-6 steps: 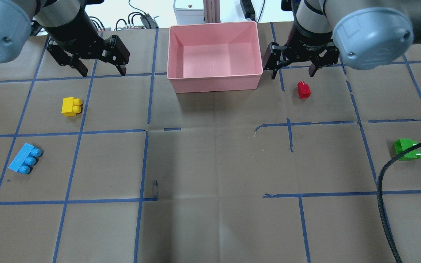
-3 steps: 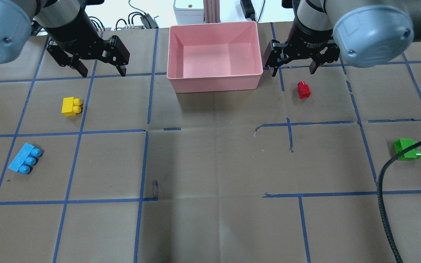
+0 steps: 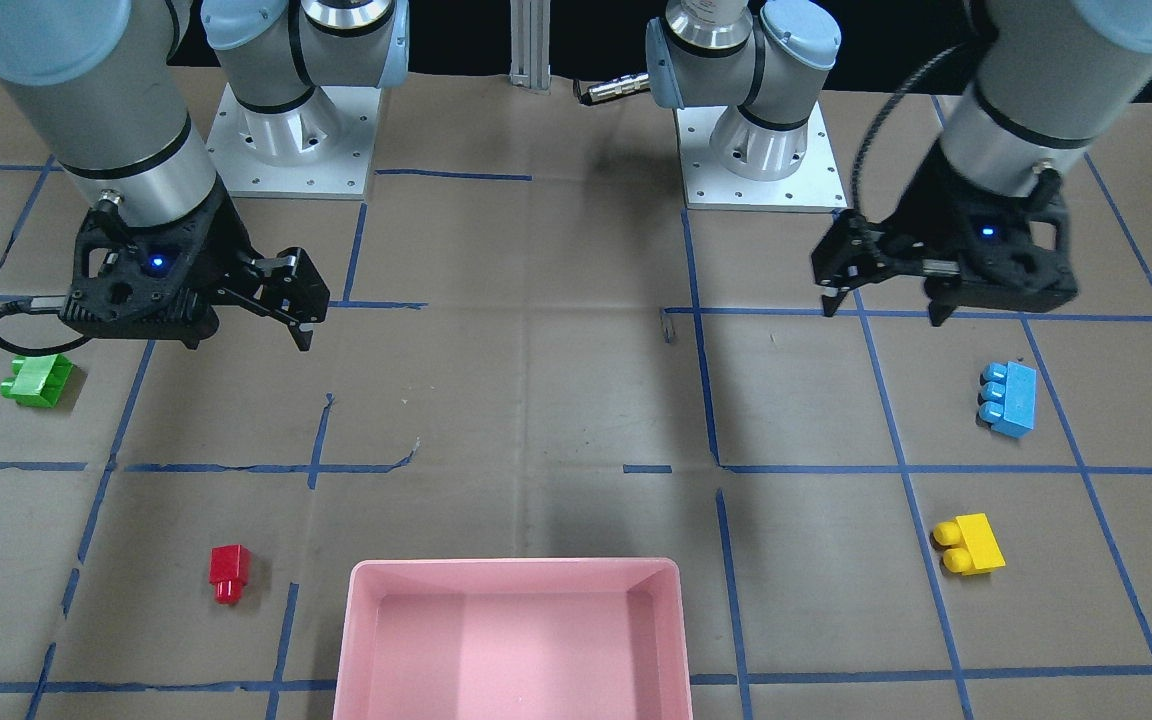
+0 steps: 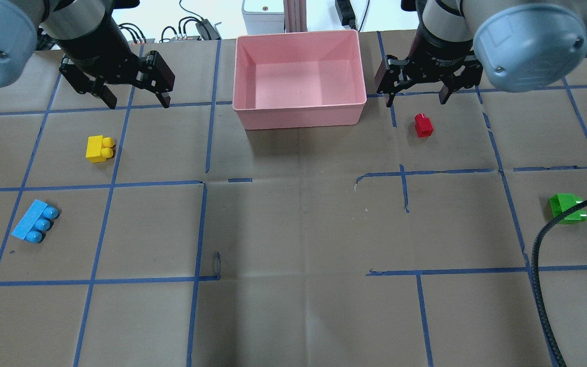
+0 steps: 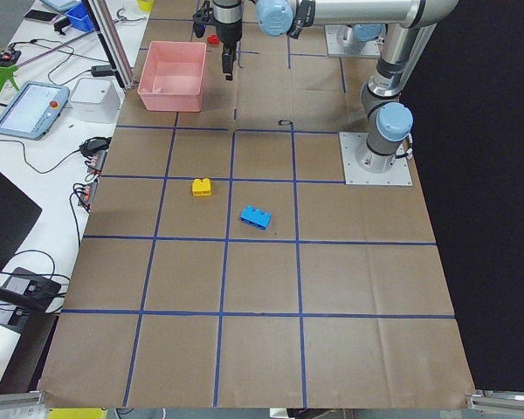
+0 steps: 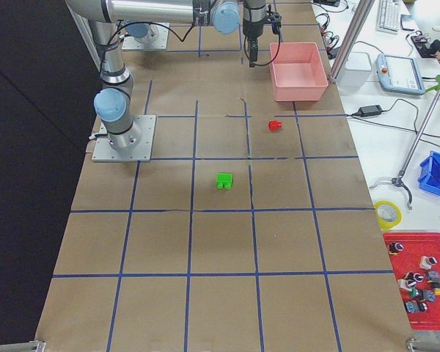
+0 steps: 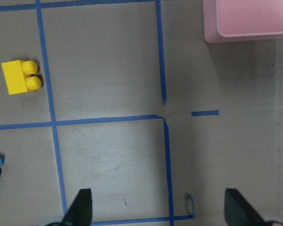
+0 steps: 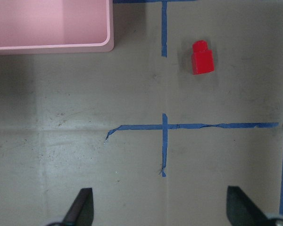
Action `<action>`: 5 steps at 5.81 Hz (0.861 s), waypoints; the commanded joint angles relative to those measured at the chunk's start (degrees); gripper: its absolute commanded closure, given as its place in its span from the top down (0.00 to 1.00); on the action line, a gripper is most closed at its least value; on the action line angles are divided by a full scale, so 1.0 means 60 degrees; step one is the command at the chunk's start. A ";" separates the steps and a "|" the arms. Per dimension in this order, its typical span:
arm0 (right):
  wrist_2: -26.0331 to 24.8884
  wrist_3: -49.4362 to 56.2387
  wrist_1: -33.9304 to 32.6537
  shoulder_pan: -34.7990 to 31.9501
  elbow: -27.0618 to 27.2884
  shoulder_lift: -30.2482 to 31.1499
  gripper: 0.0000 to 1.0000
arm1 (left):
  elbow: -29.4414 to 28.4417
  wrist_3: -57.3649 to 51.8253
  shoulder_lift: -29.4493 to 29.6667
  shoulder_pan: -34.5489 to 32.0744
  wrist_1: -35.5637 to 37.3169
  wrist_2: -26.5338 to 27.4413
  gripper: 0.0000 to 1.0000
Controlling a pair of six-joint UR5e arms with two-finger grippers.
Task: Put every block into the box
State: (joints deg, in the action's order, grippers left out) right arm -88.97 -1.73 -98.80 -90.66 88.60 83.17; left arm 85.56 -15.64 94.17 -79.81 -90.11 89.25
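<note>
The pink box [image 4: 298,108] stands empty at the table's far middle. My left gripper [image 4: 138,103] is open and empty, left of the box, above the table. The yellow block [image 4: 100,149] lies nearer than it, and the light blue block [image 4: 34,221] nearer still. My right gripper [image 4: 417,101] is open and empty, right of the box, just beyond the red block [image 4: 423,125]. The green block [image 4: 566,208] lies at the far right. The right wrist view shows the red block [image 8: 202,57]; the left wrist view shows the yellow block [image 7: 20,77].
A black cable [image 4: 538,265] hangs across the right side and crosses in front of the green block. Blue tape lines grid the brown paper. The arm bases [image 3: 286,130] stand at the robot's edge of the table. Cables and devices lie beyond the far edge.
My left gripper has shifted slightly left and my right gripper slightly right and farther back, both away from the box. Both stay open. No block has moved.
</note>
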 commanded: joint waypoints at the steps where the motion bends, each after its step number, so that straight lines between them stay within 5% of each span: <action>1: -0.0054 0.0230 0.0002 0.0241 0.0013 0.0039 1.00 | 0.0531 -0.3427 -0.0414 0.2799 -0.0172 0.0007 0.99; 3: -0.0068 0.0564 0.0016 0.0431 0.0043 0.0039 1.00 | 0.0900 -0.7408 -0.0183 0.5455 0.0279 -0.0037 0.99; 5: -0.0069 0.2883 0.0017 0.2047 0.0435 0.0257 1.00 | 0.1410 -0.8788 -0.0007 0.5773 0.0983 -0.0051 0.99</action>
State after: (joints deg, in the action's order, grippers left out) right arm -89.46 8.86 -98.63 -83.63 89.78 83.90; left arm 92.34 -65.20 93.43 -46.13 -85.81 89.00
